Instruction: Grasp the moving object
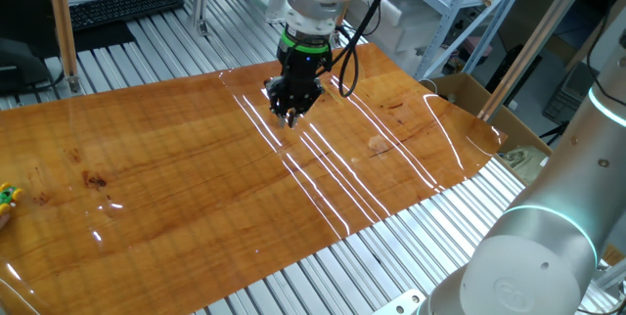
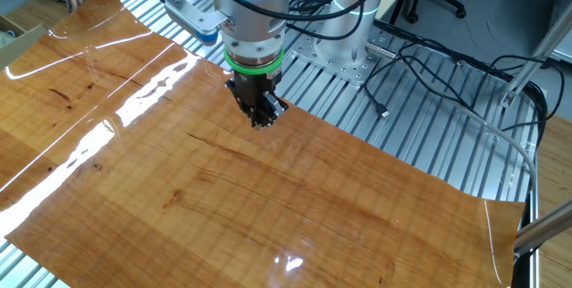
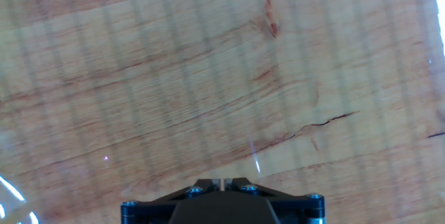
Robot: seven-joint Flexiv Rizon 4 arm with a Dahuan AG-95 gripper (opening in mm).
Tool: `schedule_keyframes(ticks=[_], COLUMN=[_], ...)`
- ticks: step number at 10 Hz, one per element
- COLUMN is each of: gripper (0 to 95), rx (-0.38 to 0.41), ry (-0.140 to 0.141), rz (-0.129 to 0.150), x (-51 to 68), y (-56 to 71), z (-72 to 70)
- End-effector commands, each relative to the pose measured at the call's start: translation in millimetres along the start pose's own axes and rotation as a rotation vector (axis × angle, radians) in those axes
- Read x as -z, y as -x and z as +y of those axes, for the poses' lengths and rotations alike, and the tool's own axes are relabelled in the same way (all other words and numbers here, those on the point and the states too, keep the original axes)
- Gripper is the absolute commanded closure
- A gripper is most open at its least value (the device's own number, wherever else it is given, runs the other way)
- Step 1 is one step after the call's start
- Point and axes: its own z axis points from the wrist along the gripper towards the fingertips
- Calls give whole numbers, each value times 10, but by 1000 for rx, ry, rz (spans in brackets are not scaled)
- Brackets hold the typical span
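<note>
- The toy figure [image 1: 9, 196], a tiny yellow and green thing with a speck of red, sits at the far left edge of one fixed view, on the glossy wood-grain sheet [image 1: 196, 188] that covers the table [image 1: 323, 266]
- It appears in neither the other fixed view nor the hand view
- The end effector [image 1: 290, 116] hangs well above the sheet near its far edge, well apart from the figure, with nothing between its fingers
- Its fingertips look drawn close together in both fixed views, but how far open it is I cannot tell; the hand view shows only the dark base of the hand [image 3: 222, 203] over bare wood grain
- A green ring [image 2: 253, 63] circles the wrist just above the end effector
- A black keyboard [image 1: 122, 7] lies beyond the sheet on the slatted metal table
- A cardboard box [image 1: 489, 110] stands at the sheet's right end in one fixed view
- Black cables [image 2: 447, 73] trail over the slats in the other fixed view
</note>
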Motion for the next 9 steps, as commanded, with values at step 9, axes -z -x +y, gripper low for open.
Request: schedule_keyframes(ticks=[9], gripper=[950], rx=[-224], ry=[-23], rz=[-53], x=[-504], y=[48], z=[376])
